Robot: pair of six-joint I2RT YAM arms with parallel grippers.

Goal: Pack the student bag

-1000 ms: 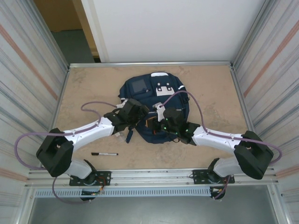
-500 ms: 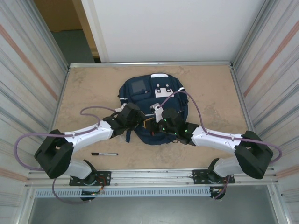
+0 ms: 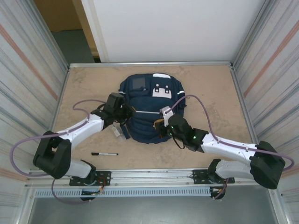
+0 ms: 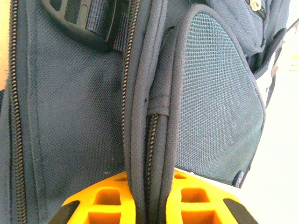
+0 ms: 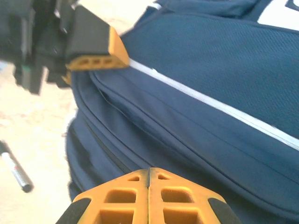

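Note:
The student bag (image 3: 150, 105) is a navy backpack with white stripes and a white patch, lying flat mid-table. My left gripper (image 3: 125, 112) is at its left side. Close up, its orange fingers (image 4: 103, 200) are shut on a piped zipper seam of the bag (image 4: 70, 116). My right gripper (image 3: 161, 124) rests over the bag's near edge. Its pads (image 5: 126, 196) are pressed together with nothing between them, just above the bag's blue fabric (image 5: 210, 70). One orange finger of the left gripper (image 5: 96, 57) shows at the bag's left side.
A black marker pen (image 3: 104, 153) lies on the table near the left arm's base. Metal walls enclose the table (image 3: 210, 84) on the left, right and back. Purple cables loop over both arms.
My left gripper has closed on the bag's zipper seam and pulled to the left. The right gripper has moved to the right, staying shut. The bag now lies flatter.

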